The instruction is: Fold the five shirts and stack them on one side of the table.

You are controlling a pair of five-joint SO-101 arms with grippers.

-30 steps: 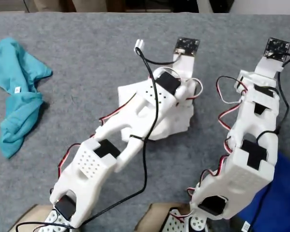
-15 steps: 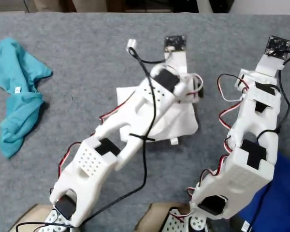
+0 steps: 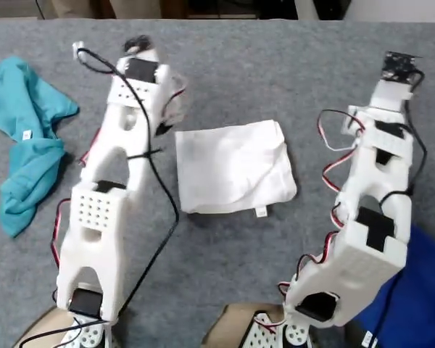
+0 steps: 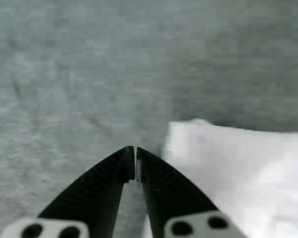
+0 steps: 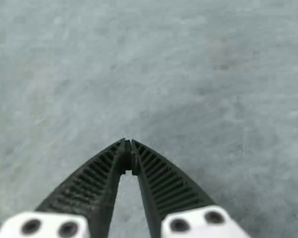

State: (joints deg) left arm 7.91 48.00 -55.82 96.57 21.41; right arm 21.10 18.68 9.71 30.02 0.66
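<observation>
Left hand [image 4: 134, 166]: clenched on nothing, tips near a corner of the folded white shirt [image 3: 232, 167], which lies flat at the centre of the frame on the grey worktop [image 3: 275, 65]. Right hand [image 5: 127, 157]: clenched, empty, over bare worktop toward the upper right. Further out: crumpled teal shirt [image 3: 25, 138] at the left edge; blue garment [image 3: 424, 297] in the lower right corner, partly under the right arm.

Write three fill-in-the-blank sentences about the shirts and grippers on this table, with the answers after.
The folded shirt at the middle of the table is ___ in colour.
The crumpled shirt at the table's left side is ___ in colour.
The left gripper and the right gripper are both ___, holding nothing.
Missing words: white; teal; shut.
</observation>
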